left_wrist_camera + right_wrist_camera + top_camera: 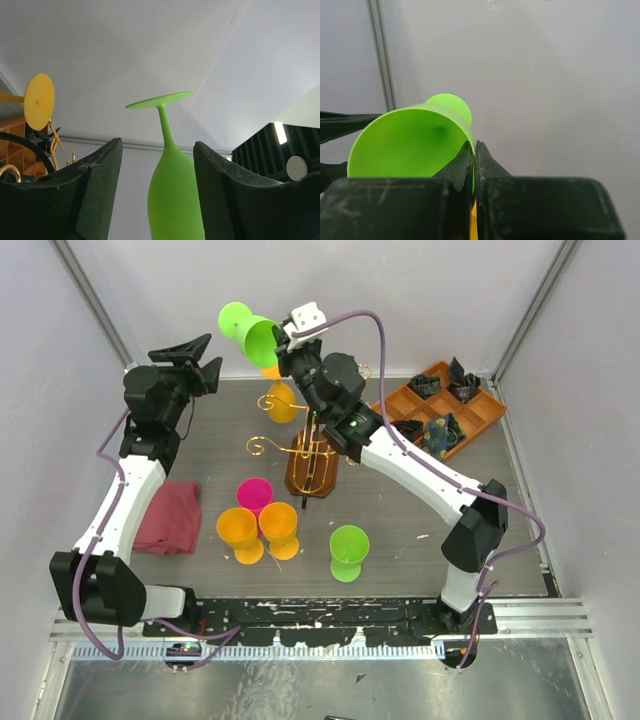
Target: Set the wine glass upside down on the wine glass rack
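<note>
My right gripper (284, 340) is shut on the rim of a bright green wine glass (248, 332) and holds it tilted, high above the back of the table. In the right wrist view the fingers (476, 150) pinch the glass wall (405, 145). The wine glass rack (311, 468), a brown wooden base with gold wire arms, stands below and to the right. An orange glass (281, 402) hangs on it. My left gripper (207, 360) is open, just left of the green glass. In the left wrist view (157, 150) the glass (172, 200) shows foot-up between the spread fingers, untouched.
A pink glass (255, 493), two orange glasses (240, 531) and a green glass (349, 550) stand in front of the rack. A red cloth (169, 518) lies at the left. An orange compartment tray (480, 412) with dark parts sits at the back right.
</note>
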